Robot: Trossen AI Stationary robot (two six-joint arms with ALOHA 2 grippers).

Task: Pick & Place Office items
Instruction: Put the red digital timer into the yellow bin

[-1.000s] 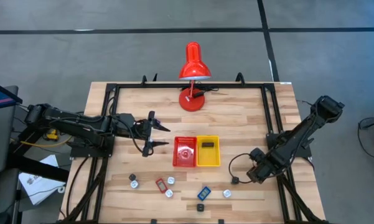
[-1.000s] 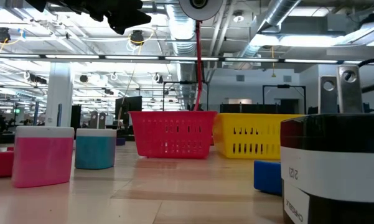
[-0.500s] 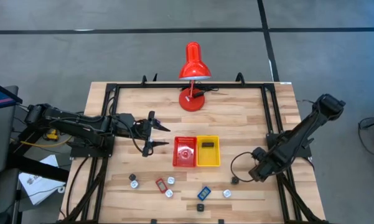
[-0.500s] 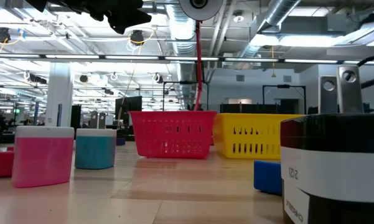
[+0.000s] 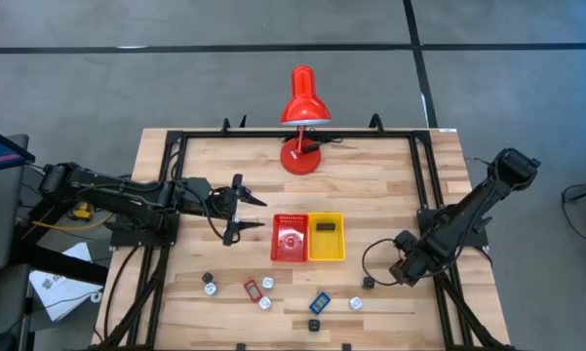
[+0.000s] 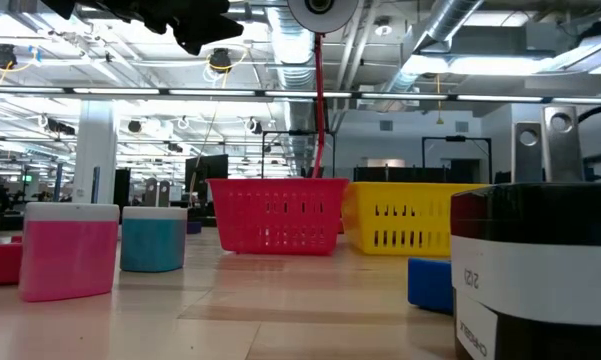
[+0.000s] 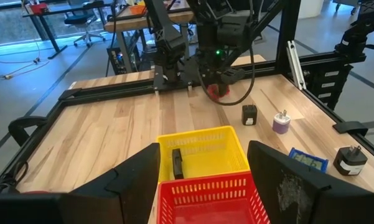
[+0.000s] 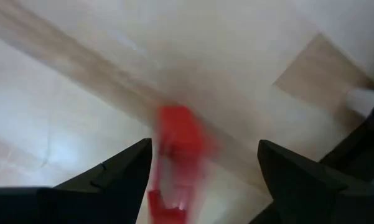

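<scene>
The right wrist view shows a red item (image 8: 177,146) between the right gripper's (image 8: 202,180) wide jaws.

Over the past second the right gripper (image 5: 407,270) creeps a short way along the table's right side, drifting toward one o'clock from its earlier spot, while the cable loop (image 5: 378,255) beside it shifts with it. Its jaws stand apart above a red item (image 8: 177,149), blurred and possibly in motion there.
</scene>
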